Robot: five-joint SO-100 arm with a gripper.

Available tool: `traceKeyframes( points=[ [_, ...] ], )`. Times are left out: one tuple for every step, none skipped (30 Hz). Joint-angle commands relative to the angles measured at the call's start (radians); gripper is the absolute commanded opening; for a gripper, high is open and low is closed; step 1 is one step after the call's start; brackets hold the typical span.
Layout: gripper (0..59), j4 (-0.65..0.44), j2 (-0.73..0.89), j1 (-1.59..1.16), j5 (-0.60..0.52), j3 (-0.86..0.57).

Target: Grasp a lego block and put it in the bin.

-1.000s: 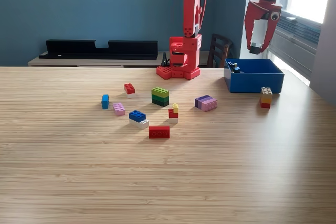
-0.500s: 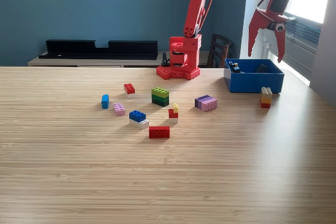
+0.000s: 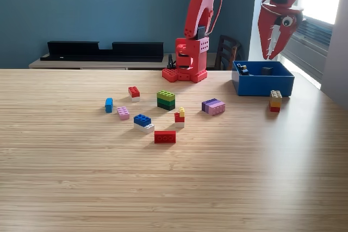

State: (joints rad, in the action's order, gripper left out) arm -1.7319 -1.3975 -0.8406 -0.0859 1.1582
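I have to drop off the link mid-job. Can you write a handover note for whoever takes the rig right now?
End effector: raised above the bin, empty; shut.
Bin: at the exterior view's right, by the arm base; a few small pieces show inside.
Done: at least some blocks binned.
Left: the orange stack beside the bin, plus eight mid-table, among them the green stack, purple block and red brick.

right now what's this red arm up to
The arm holds its tool above the blue bin, and nothing shows between the tool's fingers. Small dark blocks lie in the bin. Several blocks sit loose on the table, one stack just in front of the bin.
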Motion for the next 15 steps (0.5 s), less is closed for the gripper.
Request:
traceKeyframes(
  points=[
    [0.1,-0.034,-0.021,0.25,-0.008,-0.092],
    [0.1,-0.034,-0.021,0.301,-0.003,-0.104],
    [0.1,-0.034,-0.017,0.347,0.002,-0.118],
    [0.1,-0.034,-0.014,0.387,0.011,-0.132],
    [0.1,-0.034,-0.014,0.422,0.018,-0.143],
    [0.1,-0.034,-0.014,0.449,0.029,-0.15],
    [0.1,-0.034,-0.014,0.471,0.035,-0.156],
    [0.1,-0.034,-0.014,0.486,0.037,-0.163],
    [0.1,-0.034,-0.014,0.497,0.037,-0.17],
    [0.1,-0.034,-0.014,0.505,0.037,-0.176],
    [0.1,-0.034,-0.012,0.511,0.032,-0.179],
    [0.1,-0.034,-0.012,0.515,0.029,-0.179],
    [0.1,-0.032,-0.012,0.518,0.028,-0.176],
    [0.1,-0.032,-0.009,0.522,0.026,-0.169],
    [0.1,-0.032,-0.009,0.523,0.026,-0.161]
  ],
)
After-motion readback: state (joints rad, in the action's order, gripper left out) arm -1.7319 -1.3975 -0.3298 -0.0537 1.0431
